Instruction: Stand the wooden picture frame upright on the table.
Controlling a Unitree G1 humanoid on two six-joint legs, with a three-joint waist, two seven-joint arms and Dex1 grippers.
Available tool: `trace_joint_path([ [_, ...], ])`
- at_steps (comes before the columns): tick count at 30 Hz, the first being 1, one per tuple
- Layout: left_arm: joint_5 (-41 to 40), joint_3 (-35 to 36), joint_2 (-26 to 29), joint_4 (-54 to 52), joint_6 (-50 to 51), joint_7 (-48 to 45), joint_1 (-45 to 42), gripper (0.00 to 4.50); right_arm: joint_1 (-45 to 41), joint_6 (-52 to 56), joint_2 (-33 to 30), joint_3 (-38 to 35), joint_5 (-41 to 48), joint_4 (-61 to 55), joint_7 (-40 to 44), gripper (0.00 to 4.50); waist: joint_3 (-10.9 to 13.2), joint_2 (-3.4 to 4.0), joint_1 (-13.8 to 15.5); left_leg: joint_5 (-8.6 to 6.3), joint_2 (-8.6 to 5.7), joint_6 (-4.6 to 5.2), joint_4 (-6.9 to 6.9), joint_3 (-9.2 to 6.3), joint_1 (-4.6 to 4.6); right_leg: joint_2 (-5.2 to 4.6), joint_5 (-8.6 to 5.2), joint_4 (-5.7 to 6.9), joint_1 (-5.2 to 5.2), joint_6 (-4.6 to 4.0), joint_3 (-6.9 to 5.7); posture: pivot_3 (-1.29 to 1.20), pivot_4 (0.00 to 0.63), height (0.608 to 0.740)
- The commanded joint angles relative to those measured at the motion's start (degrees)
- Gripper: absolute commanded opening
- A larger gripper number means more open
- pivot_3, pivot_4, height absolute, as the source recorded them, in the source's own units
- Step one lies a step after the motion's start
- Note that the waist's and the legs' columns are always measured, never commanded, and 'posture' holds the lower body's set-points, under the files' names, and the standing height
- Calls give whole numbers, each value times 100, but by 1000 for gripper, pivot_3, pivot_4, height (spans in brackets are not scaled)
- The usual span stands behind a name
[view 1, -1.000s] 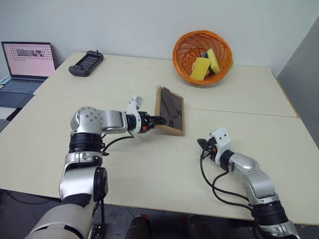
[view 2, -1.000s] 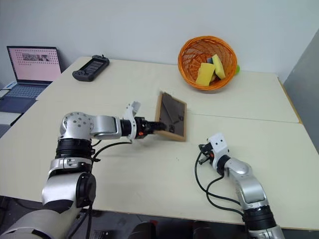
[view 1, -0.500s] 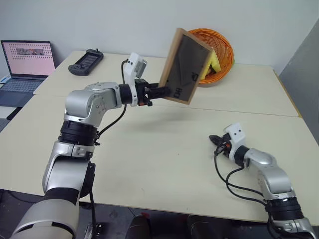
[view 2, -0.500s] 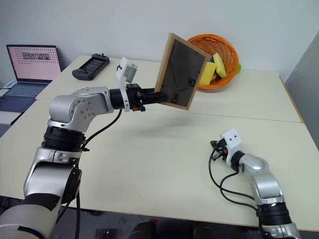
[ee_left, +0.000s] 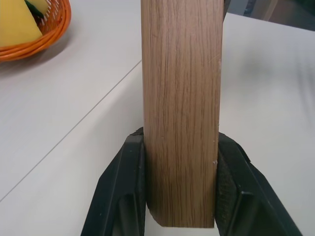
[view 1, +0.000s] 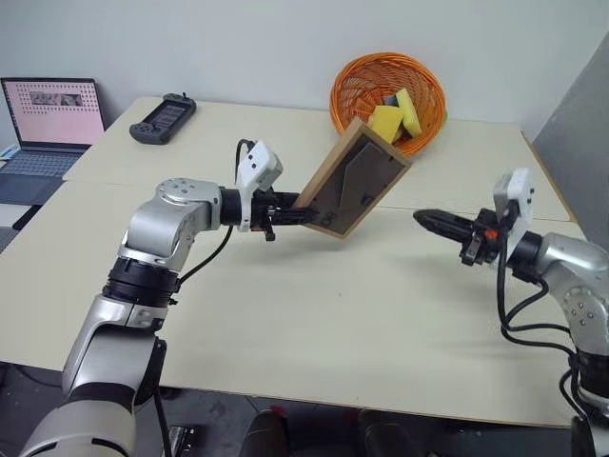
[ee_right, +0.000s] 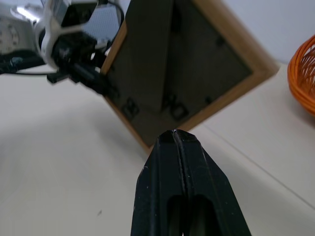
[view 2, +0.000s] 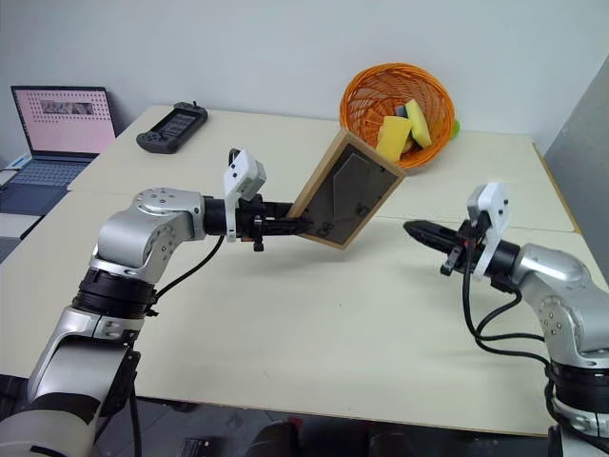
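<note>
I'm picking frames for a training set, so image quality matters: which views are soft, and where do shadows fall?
Left wrist view: the wooden picture frame edge shows crisp grain, the orange basket behind is soft. Right wrist view: the near fingers are dark and fairly sharp, the frame behind is blurred. Left eye view: even light, with a faint shadow on the table under the frame.

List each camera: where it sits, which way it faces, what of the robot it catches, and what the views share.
Head views: on the head, facing forward and down at the table; both arms show.
Left wrist view: along the left gripper, whose fingers clamp the wooden picture frame.
Right wrist view: along the shut right gripper, facing the frame's dark back.
Shared: all show the frame; the orange basket appears in all too.
</note>
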Motion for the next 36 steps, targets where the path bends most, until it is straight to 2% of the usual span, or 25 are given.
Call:
trace_joint_path([
  [1,-57,187,-26,-436,-22,-58,-56,1313,-258,-135,223,240,-216,118,-356,500,0,0,4,0,0,0,0,0,-1,0,0,0,-1,0,-1,0,150,740],
  [4,-70,212,-10,-541,35,-75,-16,1313,-417,-312,390,435,-403,279,-460,1319,0,0,8,0,1,0,1,0,-4,0,0,0,-2,0,-1,0,150,740],
  [16,-40,243,21,-696,82,-87,121,1313,-904,-642,791,799,-762,827,-540,1319,1,1,9,0,3,0,1,0,-3,0,1,4,-4,-1,-5,0,150,740],
  [28,222,190,-195,-269,-191,-99,83,1313,-1232,-250,1104,943,-589,234,-753,1319,1,2,10,1,4,0,2,-3,-3,0,1,10,-4,-2,-12,0,150,740],
  [36,389,252,-269,288,-399,-106,-173,1313,-875,62,1175,892,-388,-293,-1003,1319,1,2,10,1,6,0,2,-6,-4,0,1,11,-3,-2,-18,0,150,740],
])
